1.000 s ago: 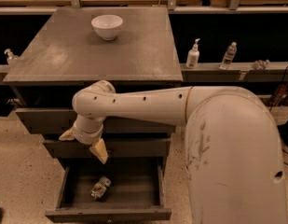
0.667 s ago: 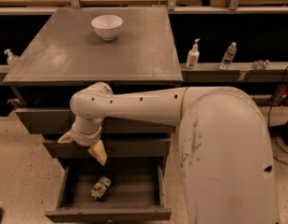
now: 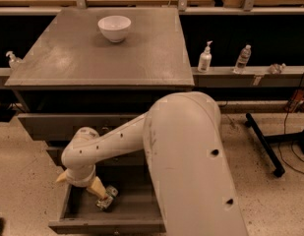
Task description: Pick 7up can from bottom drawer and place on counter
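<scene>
Camera view: 7up can (image 3: pixel 106 199) lies on its side in the pulled-out bottom drawer (image 3: pixel 132 208), long axis diagonal, near-left to far-right. Gripper (image 3: pixel 81 186) hangs just left of it, fingers (image 3: pixel 97 187) spread, empty. White bowl (image 3: pixel 114 27) sits toward the far edge of the worktop (image 3: pixel 92 63).

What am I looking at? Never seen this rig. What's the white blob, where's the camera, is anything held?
The white blob is a mobile robot's single arm, seen close up. There is one camera, looking down over that arm; where it is mounted can't be told. The arm bends down to its hand, which is open and hangs above the pulled-out bottom drawer. A small can lies on the drawer floor below and just right of the hand. Nothing is held yet. Above the drawers is the grey counter, with a white bowl standing on it. The shelf to the right carries a pump bottle and a water bottle.
</scene>
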### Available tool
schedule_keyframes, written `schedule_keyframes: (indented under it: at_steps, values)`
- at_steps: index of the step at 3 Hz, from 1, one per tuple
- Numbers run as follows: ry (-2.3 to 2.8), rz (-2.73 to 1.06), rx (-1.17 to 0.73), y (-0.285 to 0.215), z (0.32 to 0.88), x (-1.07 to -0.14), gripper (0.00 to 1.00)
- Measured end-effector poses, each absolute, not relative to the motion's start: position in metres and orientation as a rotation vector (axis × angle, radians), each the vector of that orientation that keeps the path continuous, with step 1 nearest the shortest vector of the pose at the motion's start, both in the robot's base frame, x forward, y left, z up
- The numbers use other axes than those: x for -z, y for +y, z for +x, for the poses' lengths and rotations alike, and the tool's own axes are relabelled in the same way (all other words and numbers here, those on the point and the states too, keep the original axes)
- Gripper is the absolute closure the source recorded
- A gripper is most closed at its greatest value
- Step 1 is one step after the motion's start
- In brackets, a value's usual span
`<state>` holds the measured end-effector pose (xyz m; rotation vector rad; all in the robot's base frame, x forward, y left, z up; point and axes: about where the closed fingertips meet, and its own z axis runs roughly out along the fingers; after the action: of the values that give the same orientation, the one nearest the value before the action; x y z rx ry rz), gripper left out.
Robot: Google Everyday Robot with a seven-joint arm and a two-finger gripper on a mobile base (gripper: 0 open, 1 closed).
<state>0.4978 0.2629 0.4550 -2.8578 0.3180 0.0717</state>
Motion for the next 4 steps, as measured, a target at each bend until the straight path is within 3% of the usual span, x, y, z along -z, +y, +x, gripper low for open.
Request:
schedule_keyframes:
  at_steps: [1, 3, 4]
  values:
    - [0.32, -2.841, -0.007, 0.271, 0.5, -0.449, 0.0]
    - [0.44, -2.863, -0.146, 0.26, 0.511, -0.39, 0.0]
    - [0.545, -2.863, -0.126, 0.243, 0.52, -0.347, 0.0]
